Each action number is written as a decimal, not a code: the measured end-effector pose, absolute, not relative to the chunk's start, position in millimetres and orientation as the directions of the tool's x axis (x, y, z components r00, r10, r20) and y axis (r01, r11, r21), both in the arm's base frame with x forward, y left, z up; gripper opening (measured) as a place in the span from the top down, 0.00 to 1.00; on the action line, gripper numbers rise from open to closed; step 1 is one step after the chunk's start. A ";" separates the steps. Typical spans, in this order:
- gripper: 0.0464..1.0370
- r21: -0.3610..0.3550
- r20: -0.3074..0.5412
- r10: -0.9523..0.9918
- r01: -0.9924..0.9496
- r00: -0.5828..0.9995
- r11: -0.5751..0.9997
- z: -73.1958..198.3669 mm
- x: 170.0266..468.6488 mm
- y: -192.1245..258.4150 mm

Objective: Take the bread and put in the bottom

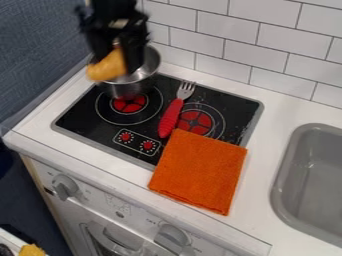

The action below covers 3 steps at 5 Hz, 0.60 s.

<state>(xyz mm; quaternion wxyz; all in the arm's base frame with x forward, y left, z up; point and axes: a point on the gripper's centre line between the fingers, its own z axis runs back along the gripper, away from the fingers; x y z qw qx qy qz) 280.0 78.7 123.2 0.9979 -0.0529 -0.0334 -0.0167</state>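
We see the end effector [121, 58] at 11 o'clock in the camera view, clamped on the bread [108, 66], which is held over the rim of the metal pot [131, 86]. We judge the take step complete. Placement and release remain. We read "bottom" as the worktop's [73, 146] front, toward 6 o'clock, where the orange cloth [200, 171] lies; we cannot confirm the exact target from the instruction.

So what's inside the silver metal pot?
Inside the silver metal pot, part of the inner wall shows at right. The black two-finger tool and the rounded yellow-brown bread it holds block the view of the bottom, so can't tell contents.
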 end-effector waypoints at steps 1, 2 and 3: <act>0.38 -0.077 0.051 0.056 -0.052 0.997 0.996 99.7 249.7 108.1; 0.38 0.000 0.107 0.100 -0.101 0.989 0.995 83.8 250.6 118.9; 0.38 0.058 0.156 0.129 -0.140 0.979 0.988 68.0 259.4 130.9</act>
